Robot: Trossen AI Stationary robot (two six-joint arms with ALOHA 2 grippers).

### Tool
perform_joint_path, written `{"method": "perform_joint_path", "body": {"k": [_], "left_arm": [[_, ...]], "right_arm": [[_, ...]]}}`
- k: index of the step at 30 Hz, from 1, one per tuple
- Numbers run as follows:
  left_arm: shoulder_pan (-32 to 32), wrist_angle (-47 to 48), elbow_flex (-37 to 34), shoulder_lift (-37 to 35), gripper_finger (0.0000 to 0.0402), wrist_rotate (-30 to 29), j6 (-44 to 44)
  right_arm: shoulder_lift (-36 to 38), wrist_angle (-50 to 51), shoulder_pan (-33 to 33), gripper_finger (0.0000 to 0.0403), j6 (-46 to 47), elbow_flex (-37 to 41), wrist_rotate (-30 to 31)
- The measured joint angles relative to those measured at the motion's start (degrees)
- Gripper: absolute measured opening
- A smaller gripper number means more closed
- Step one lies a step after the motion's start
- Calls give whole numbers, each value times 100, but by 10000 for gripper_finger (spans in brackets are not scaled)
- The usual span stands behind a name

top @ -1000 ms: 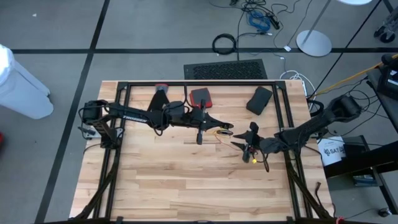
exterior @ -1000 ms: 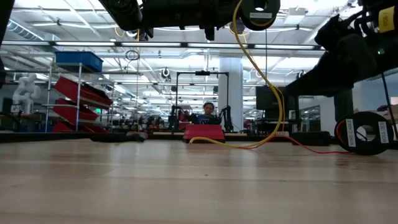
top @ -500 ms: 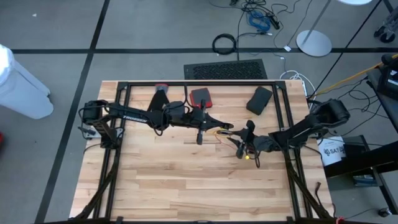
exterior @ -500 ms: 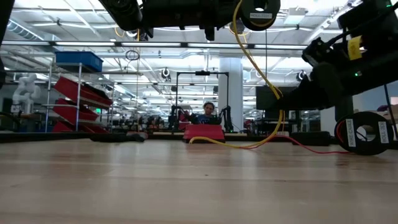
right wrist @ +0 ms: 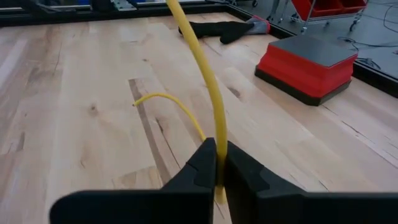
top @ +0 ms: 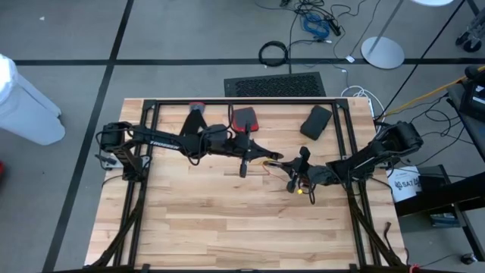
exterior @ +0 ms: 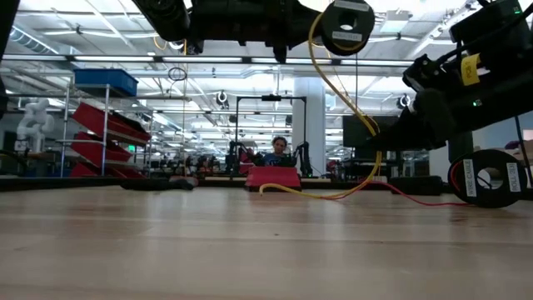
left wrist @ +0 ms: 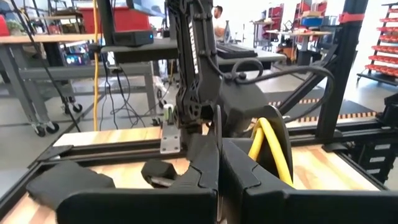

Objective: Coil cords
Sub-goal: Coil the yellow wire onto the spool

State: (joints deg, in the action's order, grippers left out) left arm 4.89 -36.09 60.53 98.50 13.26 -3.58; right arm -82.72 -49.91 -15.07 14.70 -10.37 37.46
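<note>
The right arm's fingers (right wrist: pixel 216 163) pinch the yellow cord (right wrist: pixel 202 71) above mid-surface (top: pixel 227 220), its lower run hidden behind them, while the left arm's fingers (left wrist: pixel 219 163), pressed together, hide most of the yellow loop just beyond, near the red box (top: pixel 244 118).

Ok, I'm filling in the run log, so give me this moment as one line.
task: coil cords | right hand: shut on yellow cord, above table | left hand: shut, raised mid-table | red box: on table

"SAT" on white label (top: pixel 405 184)
</note>
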Motion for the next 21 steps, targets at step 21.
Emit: {"method": "perform_joint_path", "body": {"k": [21], "left_arm": [[350, 1595, 2, 0, 0, -411, -782]], "right_arm": [[1234, 1033, -204, 1, 264, -2, 29]]}}
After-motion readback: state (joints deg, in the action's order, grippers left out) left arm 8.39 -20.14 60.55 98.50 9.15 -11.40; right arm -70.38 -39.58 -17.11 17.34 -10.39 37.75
